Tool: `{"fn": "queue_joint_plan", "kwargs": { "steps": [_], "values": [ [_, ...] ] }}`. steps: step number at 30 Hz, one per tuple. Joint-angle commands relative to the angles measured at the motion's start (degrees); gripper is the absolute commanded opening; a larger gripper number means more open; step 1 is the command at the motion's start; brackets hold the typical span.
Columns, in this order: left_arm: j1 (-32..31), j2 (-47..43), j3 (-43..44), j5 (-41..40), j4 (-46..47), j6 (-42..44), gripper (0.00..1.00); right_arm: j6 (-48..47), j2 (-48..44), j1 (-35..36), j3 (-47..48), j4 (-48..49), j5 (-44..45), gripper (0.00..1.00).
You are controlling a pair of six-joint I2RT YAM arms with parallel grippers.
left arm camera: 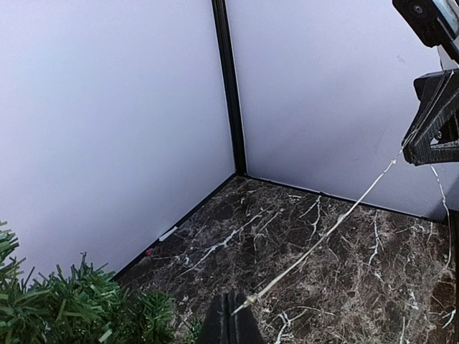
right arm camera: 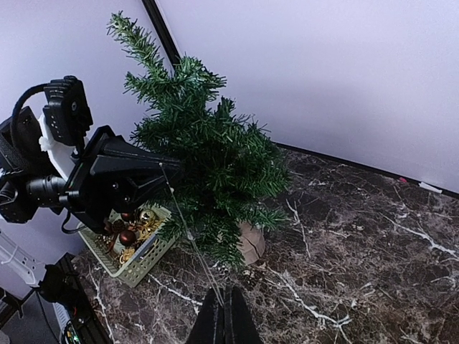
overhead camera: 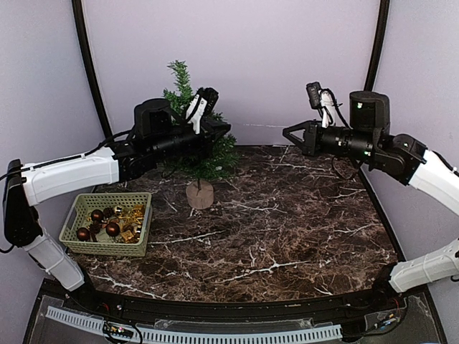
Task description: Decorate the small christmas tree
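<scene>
Two claws clamped on one thin wire (left arm camera: 323, 236) strung between them | left claw (overhead camera: 226, 130) at small christmas tree (overhead camera: 181, 84) branches, right claw (overhead camera: 287, 133) raised near far edge | tree upright, far edge left of centre | basket (overhead camera: 80, 215) at left edge | surface (overhead camera: 287, 236) centre, near edge open | wire shows in all views

Left arm (overhead camera: 72, 175) stretched forward, forearm held level, wrist raised well above surface. Left gripper (overhead camera: 226, 129) pointed toward opposite gripper, fingers pressed flat together, thin wire (left arm camera: 315, 244) pinched at tips. Right arm (overhead camera: 437, 179) bent at elbow, forearm level, reach directed inward. Right gripper (overhead camera: 287, 133) closed too, same wire clamped. Seen from left fingertips, right gripper found ahead, up and to right. Grippers well apart, tips faced, wire drawn nearly straight between.
</scene>
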Motion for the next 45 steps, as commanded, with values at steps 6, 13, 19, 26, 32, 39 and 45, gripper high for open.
{"fn": "queue_joint_plan", "kwargs": {
  "steps": [6, 13, 19, 26, 32, 39, 45],
  "values": [
    [2.13, -3.36, -1.58, -0.57, 1.41, -1.63, 0.00, -0.02, -3.86, -0.44, -2.06, 0.01, 3.14, 0.07],
    [2.13, -2.96, -1.23, 8.38, 3.08, -2.86, 0.00, 8.84, -2.29, -0.35, -17.48, 24.30, -3.65, 0.82],
    [2.13, -3.05, -1.16, 8.48, 2.33, -3.29, 0.00, 11.35, 0.15, 2.55, -36.34, 52.84, -7.79, 0.96],
    [2.13, -3.89, -1.37, 8.78, 1.66, -3.31, 0.00, 7.73, 11.25, 2.97, -35.14, 48.00, -2.03, 0.94],
    [2.14, -3.75, -1.14, 8.78, 1.59, -3.16, 0.00, 5.21, 21.00, 3.07, -33.15, 51.98, -9.46, 0.93],
    [2.20, -3.74, -1.01, 8.21, 0.86, -2.69, 0.00, 8.72, 27.71, 4.22, -31.34, 56.84, -13.55, 0.65],
    [2.51, -4.27, -1.01, 7.97, 0.07, -2.77, 0.00, 11.96, 23.80, 2.79, -31.26, 55.46, -8.80, 0.00]
  ]
}}
